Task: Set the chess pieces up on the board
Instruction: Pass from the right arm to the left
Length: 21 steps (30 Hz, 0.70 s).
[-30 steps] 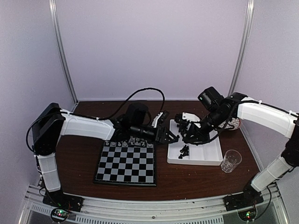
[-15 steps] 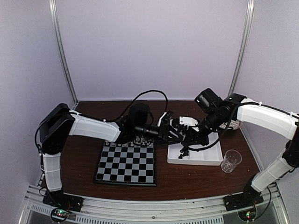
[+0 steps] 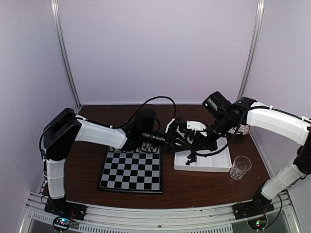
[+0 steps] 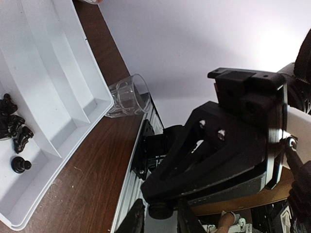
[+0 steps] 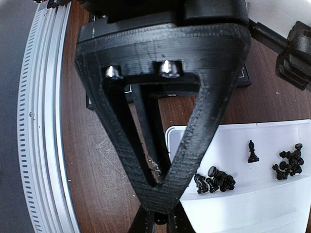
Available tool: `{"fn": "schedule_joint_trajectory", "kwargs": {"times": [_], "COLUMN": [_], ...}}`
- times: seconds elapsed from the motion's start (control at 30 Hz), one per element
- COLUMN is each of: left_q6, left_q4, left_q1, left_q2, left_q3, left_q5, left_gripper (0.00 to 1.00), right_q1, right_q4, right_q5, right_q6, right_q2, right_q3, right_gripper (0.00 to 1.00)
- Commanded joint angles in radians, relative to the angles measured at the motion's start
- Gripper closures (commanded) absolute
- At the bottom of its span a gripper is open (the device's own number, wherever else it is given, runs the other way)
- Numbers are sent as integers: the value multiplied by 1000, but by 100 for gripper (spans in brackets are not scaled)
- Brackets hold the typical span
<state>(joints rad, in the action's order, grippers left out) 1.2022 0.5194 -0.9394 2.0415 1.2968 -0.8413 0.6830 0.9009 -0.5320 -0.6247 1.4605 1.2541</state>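
Shows the right gripper point(image 5: 159, 221) and the left gripper point(image 4: 160, 222) meeting tip to tip above the left side of the white divided tray point(image 3: 214, 164). Finds the right one pinched narrow on what looks, in a cramped wrist view, to be a small black chessman point(image 4: 159, 211). Puts the left fingers point(image 4: 137, 219) close on either side of it with a slim gap showing; impossible to tell a firm clamp from a near touch. Reads as a handover, and sensibly so, given a tray on the right arm's side of the brown table point(image 3: 87, 160) and a chessboard point(image 3: 131, 172) just beside it on the left arm's: a way of sparing either arm a long reach. Leaves the loose black chessmen point(image 5: 214, 182) heaped in an outer compartment of the tray, with one standing apart from the heap. Has the left arm stretched above the board's far edge, off the open squares. Suggests an early stage of the set-up, with the near ranks of the board bare and pale chessmen on the far rank partly hidden under that arm. Places a clear glass tumbler point(image 3: 240, 166) near the tray's right corner, out of both arms' way.
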Motion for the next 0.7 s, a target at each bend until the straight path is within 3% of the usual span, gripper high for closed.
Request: {"fn": "schedule_joint_trajectory", "kwargs": {"times": [0.0,0.43,0.67], "left_q6": [16,61,88], "left_q4": [51,138,198], "left_q1": [-12,-14,-6], "left_q2": [28,55,49], "left_q3": [28,25,3], "left_q5": [-41,-50,-35], "left_gripper": [77,92,95], "right_q1": [2,3,-7], "right_q4": [-13,-23,2], "right_q5": [18,18,32], "right_q6": [6,12,21], "right_q2": [4,13,-12], "right_q3": [28,27,44], "right_gripper": [96,95,79]}}
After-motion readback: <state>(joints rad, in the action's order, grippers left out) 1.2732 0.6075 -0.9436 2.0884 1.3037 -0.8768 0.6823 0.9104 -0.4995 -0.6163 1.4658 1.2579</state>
